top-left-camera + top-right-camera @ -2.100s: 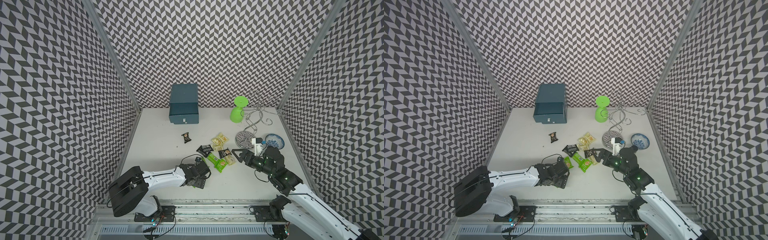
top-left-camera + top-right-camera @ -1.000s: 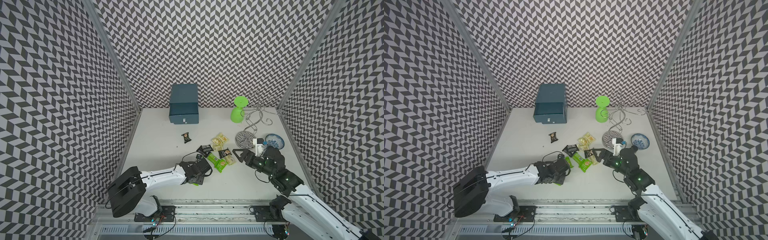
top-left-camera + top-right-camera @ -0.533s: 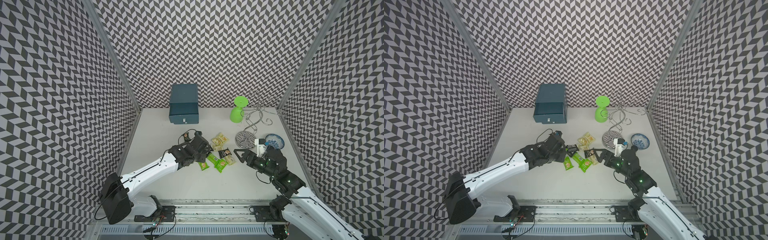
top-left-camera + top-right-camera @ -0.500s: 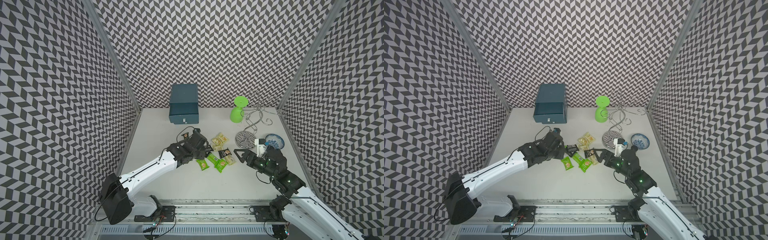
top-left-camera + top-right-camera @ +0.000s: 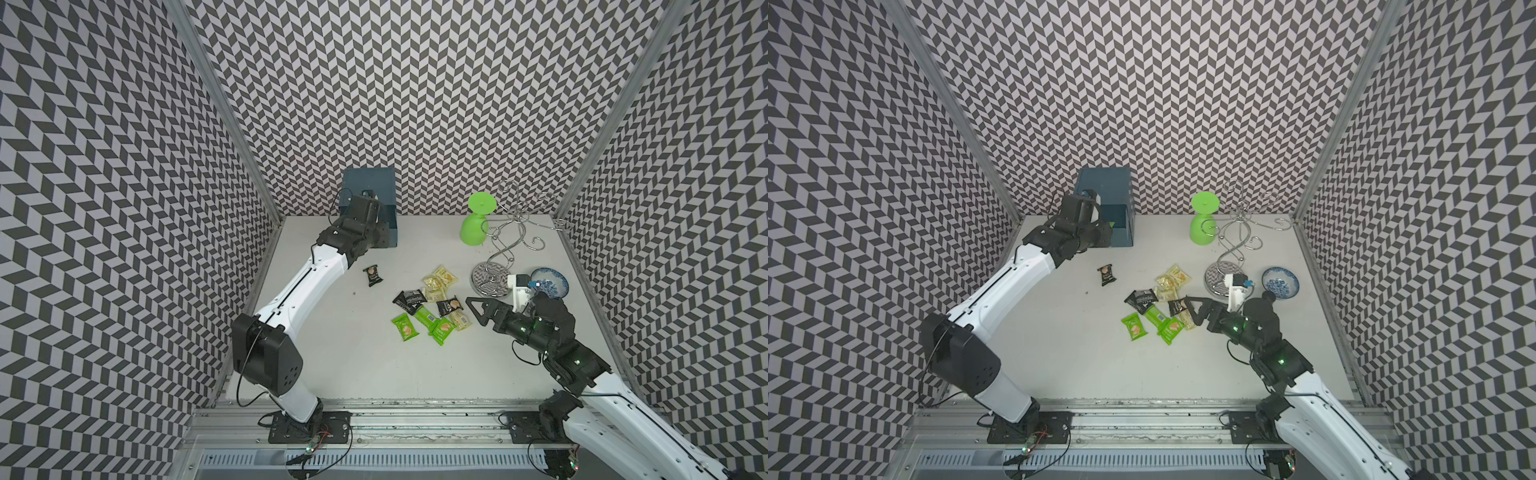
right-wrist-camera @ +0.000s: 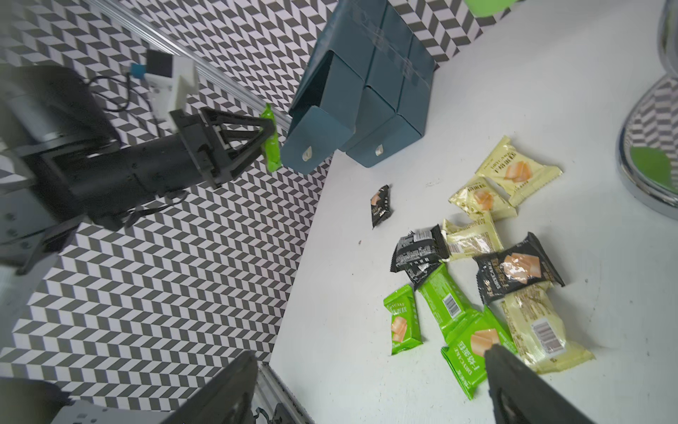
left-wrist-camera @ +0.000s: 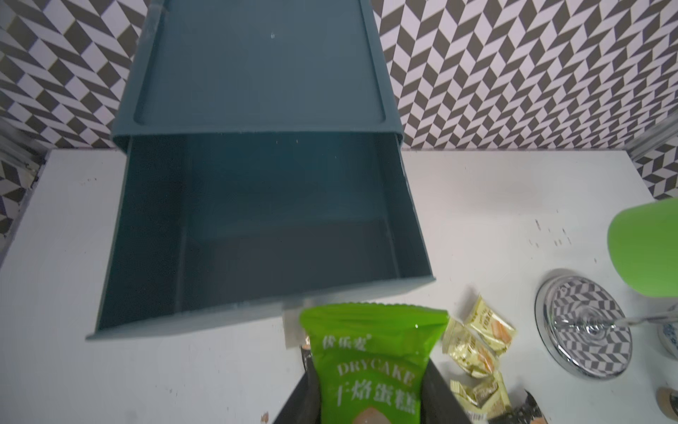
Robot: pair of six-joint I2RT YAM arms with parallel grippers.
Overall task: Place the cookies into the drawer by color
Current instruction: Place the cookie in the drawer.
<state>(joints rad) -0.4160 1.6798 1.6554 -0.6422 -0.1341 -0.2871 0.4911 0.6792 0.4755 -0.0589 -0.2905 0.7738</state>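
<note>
**Fig.** Left pincer grips a green cookie packet by one end at the front lip of the pulled-out top drawer, poised for dropping in. Right pincer, spread wide, hovers over unsorted cookies on the worktop, likely choosing next.

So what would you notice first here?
The left fingers pinch a bright green cookie packet just before the open top drawer of the teal chest. Mid-table lies a heap of green, black and yellow cookie packets, with the right fingers open beside it.
</note>
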